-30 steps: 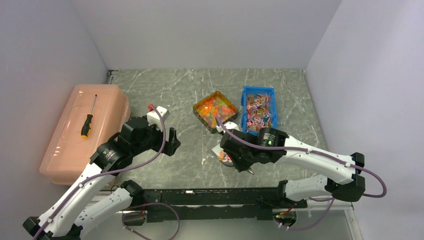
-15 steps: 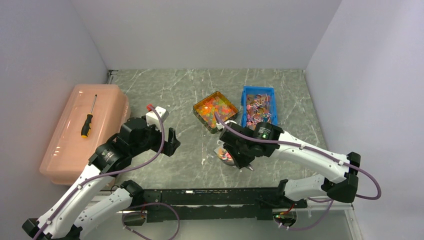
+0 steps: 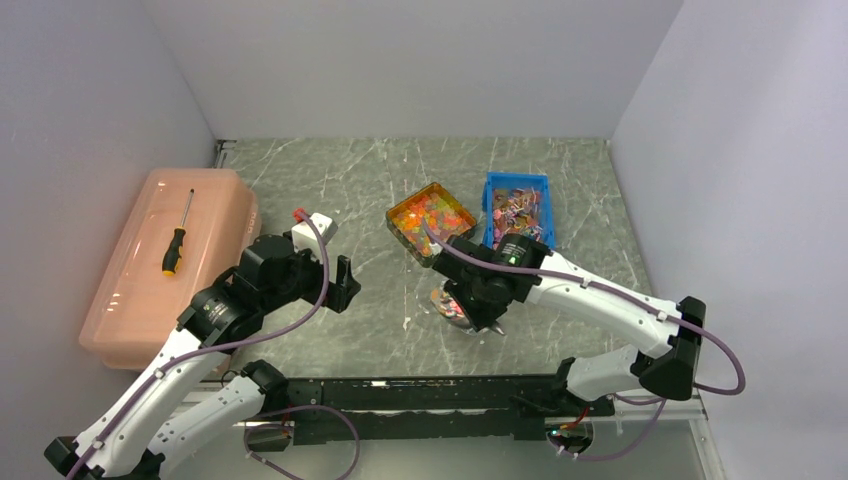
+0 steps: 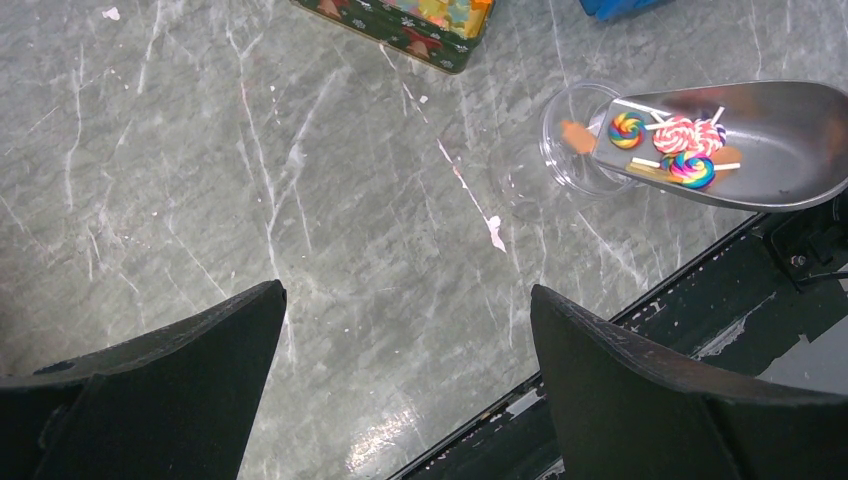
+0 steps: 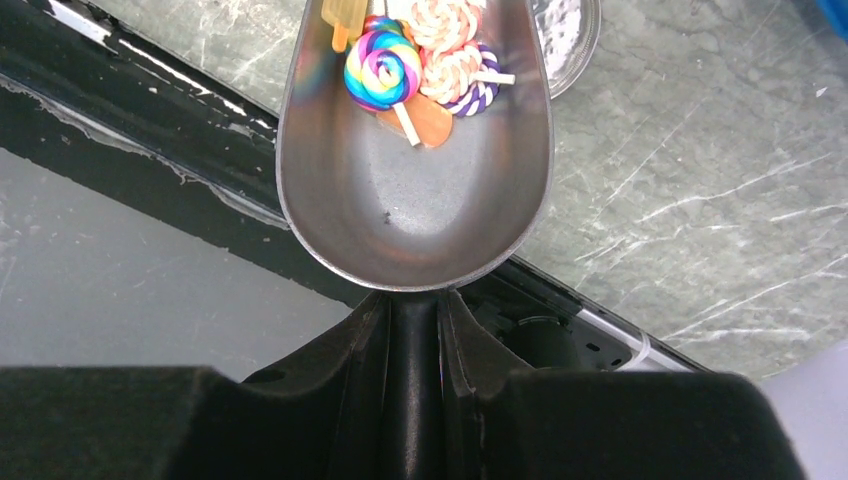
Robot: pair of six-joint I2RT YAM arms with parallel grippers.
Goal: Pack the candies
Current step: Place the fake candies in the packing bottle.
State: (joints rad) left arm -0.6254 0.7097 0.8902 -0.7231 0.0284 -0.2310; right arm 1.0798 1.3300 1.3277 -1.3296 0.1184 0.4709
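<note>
The candies (image 3: 430, 215) are tiny orange, yellow, red and green pieces filling a square tin (image 4: 400, 25) mid-table. My right gripper (image 5: 413, 300) is shut on the handle of a metal scoop (image 5: 415, 190). The scoop holds swirled lollipops (image 5: 382, 72) and a few orange and yellow pieces at its front lip. That lip hangs over a clear round cup (image 4: 560, 165) on the table, where one orange piece (image 4: 575, 137) shows. My left gripper (image 4: 405, 300) is open and empty, above bare table left of the cup.
A blue bin (image 3: 517, 220) of lollipops stands right of the tin. A peach lidded box (image 3: 140, 290) with a screwdriver (image 3: 177, 238) on it sits at the far left. A black rail (image 3: 430, 395) runs along the near edge. White walls close three sides.
My right arm has carried the scoop a little left and away from the near edge, bringing its lip over the clear cup. The left arm has not moved.
</note>
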